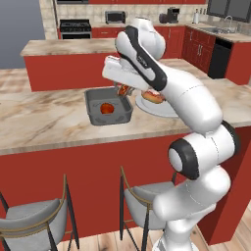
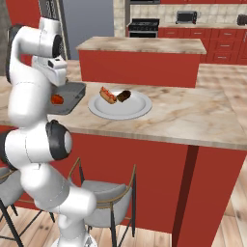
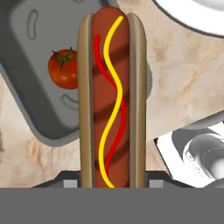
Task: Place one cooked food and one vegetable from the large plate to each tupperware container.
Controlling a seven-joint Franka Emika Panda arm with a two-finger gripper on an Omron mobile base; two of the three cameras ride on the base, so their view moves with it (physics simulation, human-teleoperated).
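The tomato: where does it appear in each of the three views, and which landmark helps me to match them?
Left base view: the tomato lies inside the grey container, left of centre.
Right base view: the tomato shows at the left, partly behind the arm.
Hand view: the tomato is upper left, beside the hot dog in the gripper.
Shared landmark: the grey container.

A home kitchen: red cabinets [image 1: 196, 46], marble counters [image 2: 193, 116], stove [image 1: 75, 27], microwave [image 1: 115, 16], sink [image 1: 223, 28]
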